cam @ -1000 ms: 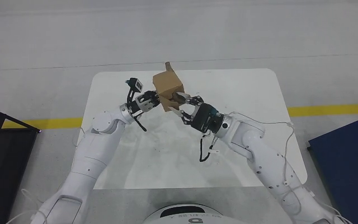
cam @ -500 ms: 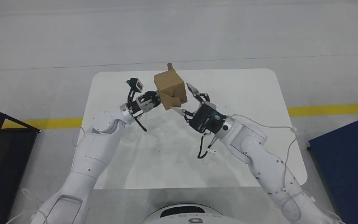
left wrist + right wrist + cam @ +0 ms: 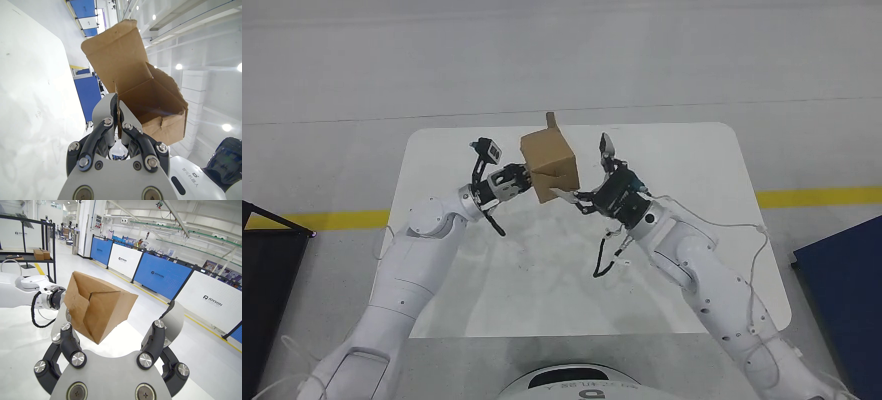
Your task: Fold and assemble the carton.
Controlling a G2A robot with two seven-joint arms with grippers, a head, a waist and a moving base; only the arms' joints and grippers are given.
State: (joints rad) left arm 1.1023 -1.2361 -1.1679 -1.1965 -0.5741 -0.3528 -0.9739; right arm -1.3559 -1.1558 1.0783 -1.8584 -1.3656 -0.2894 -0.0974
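Carton hangs pinched by one wall in my left gripper. My right gripper has backed off its bottom flaps, jaws spread, with it just ahead. The bottom looks tucked; the lid is still open.

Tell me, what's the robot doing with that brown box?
It is building a cardboard carton. The left gripper holds the carton up over the white table, jaws shut on one wall. The right gripper is beside it with jaws wide open, the carton's folded bottom corner between them. The bottom looks folded shut; the lid flap stands open.
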